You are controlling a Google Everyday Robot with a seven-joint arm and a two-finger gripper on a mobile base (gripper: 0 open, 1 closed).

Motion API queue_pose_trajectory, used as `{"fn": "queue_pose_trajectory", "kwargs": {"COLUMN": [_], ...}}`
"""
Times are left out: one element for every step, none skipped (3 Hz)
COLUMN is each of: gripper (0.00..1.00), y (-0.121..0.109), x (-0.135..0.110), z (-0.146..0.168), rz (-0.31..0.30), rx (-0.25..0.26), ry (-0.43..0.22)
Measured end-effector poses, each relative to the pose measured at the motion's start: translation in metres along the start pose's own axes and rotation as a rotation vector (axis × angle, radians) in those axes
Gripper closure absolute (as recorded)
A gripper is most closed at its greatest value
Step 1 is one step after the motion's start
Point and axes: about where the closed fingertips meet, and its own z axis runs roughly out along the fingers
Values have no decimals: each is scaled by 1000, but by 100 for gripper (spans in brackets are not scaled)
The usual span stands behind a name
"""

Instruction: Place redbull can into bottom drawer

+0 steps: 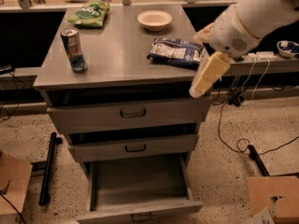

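Observation:
The redbull can [74,50] stands upright on the left side of the grey cabinet top [117,64], near its front edge. The bottom drawer [140,180] is pulled out and shows a bare inside. The two drawers above it are nearly shut. My gripper [198,88] hangs from the white arm at the cabinet's front right corner. It points down and left, well above the cabinet top, and is far to the right of the can. It holds nothing that I can see.
On the cabinet top lie a green snack bag [88,14] at the back left, a white bowl [154,19] at the back, and a blue-white bag [176,52] at the right. A black pole [49,167], cables [243,146] and cardboard boxes [273,197] are on the floor.

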Motion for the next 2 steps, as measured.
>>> {"fn": "queue_pose_trajectory", "kwargs": {"gripper": [0, 0], "y": [-23, -23], "x": [-23, -23], "z": [38, 38], "rz": [-23, -23], "rx": [-41, -41], "ry": [-99, -99]}}
